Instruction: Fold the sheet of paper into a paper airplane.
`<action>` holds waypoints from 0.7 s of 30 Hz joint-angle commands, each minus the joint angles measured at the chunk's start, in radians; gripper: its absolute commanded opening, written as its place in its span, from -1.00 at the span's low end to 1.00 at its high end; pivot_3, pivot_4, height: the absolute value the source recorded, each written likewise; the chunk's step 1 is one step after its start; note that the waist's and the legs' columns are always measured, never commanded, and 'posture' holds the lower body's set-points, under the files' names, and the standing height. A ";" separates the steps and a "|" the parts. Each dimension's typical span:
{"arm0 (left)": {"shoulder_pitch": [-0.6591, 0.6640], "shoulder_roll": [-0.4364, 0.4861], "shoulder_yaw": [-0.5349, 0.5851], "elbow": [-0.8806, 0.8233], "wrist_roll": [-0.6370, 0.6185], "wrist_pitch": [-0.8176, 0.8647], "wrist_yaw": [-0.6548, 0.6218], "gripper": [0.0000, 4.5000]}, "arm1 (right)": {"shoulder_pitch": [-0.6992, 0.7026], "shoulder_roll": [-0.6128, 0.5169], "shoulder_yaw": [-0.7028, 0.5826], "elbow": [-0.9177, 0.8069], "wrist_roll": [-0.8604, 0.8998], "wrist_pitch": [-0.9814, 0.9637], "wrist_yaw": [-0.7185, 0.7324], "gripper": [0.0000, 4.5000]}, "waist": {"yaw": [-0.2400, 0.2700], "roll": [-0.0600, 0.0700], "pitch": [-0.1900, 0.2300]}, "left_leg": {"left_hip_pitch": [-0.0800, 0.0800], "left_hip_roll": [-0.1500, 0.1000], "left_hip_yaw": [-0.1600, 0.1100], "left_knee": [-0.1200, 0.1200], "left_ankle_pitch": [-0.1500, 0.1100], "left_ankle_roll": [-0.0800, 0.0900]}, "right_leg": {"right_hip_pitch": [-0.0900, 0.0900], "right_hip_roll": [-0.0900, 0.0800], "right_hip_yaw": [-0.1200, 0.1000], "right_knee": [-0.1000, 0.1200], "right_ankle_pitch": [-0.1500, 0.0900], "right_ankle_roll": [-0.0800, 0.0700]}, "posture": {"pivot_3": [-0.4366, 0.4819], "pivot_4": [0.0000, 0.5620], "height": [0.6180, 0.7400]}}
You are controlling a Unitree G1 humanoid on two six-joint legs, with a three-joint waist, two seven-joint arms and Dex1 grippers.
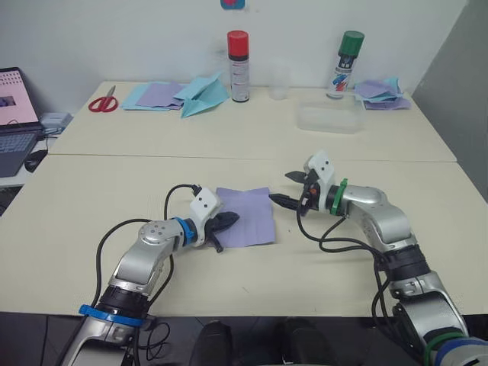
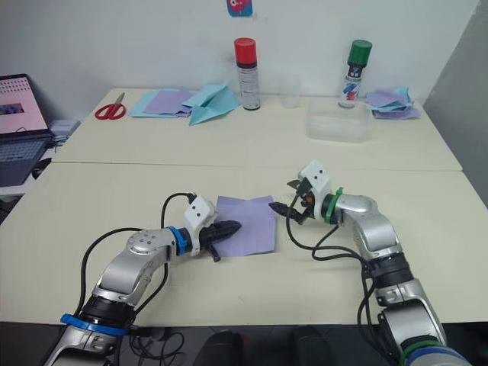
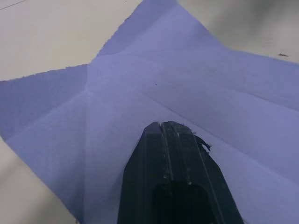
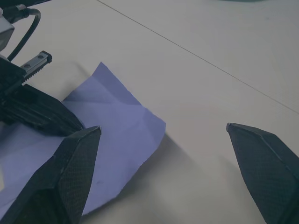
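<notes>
Lavender paper, thin and creased, lies nearly flat on the near table: the sheet of paper [image 1: 245,216] sits between the two arms, one far corner lifted slightly off the surface. The left gripper [image 1: 227,222] has its two black fingers pressed together, holding nothing, with the tips resting well inside the sheet, left of its middle, and pinning it down. The right gripper [image 1: 290,189] hangs just beside the sheet's corner at about two o'clock, its fingers spread wide and apart from the paper.

Judging by the faint creases seen from the left wrist, the sheet is scored but lies open, so the folding is at an early stage. The step in hand looks like taking the free corner on the right and bringing it over. To do it well, the left tips should keep steady downward pressure so the sheet cannot slide, while the right fingers come in low around the raised corner, one above and one below. Closing too high would miss the thin edge; dragging sideways would crumple it or pull it from under the pinning fingers.
</notes>
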 commanded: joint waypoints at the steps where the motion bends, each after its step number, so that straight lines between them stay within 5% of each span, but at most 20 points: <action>1: 0.018 -0.005 -0.029 0.018 0.027 0.005 -0.005 -0.99 | -0.003 0.017 -0.011 -0.024 0.004 0.022 -0.027 1.00 | 0.000 0.000 0.000 | 0.000 0.000 0.000 0.000 0.000 0.000 | 0.000 0.000 0.000 0.000 0.000 0.000 | -0.05 -0.47 1.00; 9: 0.032 0.004 -0.030 0.021 0.040 -0.006 -0.012 -0.99 | 0.009 -0.017 0.008 0.062 -0.070 -0.080 -0.030 1.00 | -0.001 0.000 0.000 | 0.001 0.000 0.001 0.000 0.000 0.000 | 0.001 -0.001 0.001 0.000 0.000 0.001 | -0.05 -0.47 1.00; 21: 0.036 0.003 -0.025 0.025 0.044 -0.008 -0.017 -1.00 | 0.025 -0.028 0.176 0.156 -0.220 -0.346 0.108 -0.94 | -0.003 0.000 0.000 | 0.007 0.000 0.003 -0.003 0.000 0.000 | 0.004 0.000 0.002 0.000 -0.003 0.004 | -0.05 -0.47 1.00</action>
